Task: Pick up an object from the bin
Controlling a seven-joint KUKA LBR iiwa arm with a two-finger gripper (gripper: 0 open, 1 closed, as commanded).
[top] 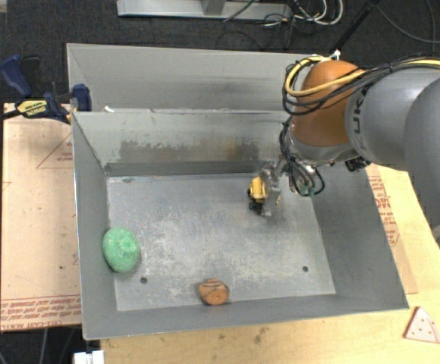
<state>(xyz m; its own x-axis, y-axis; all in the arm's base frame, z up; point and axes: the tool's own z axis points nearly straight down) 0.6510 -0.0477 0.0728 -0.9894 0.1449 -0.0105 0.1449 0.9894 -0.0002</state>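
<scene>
**Yellow-and-black piece sitting right at the gripper, toward the far right of the bin floor**

Small and blocky, the yellow-and-black piece is showing just beside the gripper's tip, on its left side, close to where the floor is meeting the back wall. Whether the gripper is spread, pressed together or pinching the piece I cannot tell, nor whether the piece is resting on the metal or hanging just above it.

The arm is reaching in over the right rim, its orange wrist cover and looped yellow cables hanging above the back right corner.

The bin is showing grey metal throughout, with sloping walls running down to a flat floor. That floor is looking scuffed and mottled, with paler rubbed patches across the middle and two tiny dark spots near the front. A green rounded lump is lying by the left wall, well apart from the gripper. A small brown-orange round thing is lying at the front edge of the floor.

Around the bin, dark flooring is spreading out. Beyond the back wall a flat grey metal base is standing, with a tangle of cords trailing beside it
</scene>
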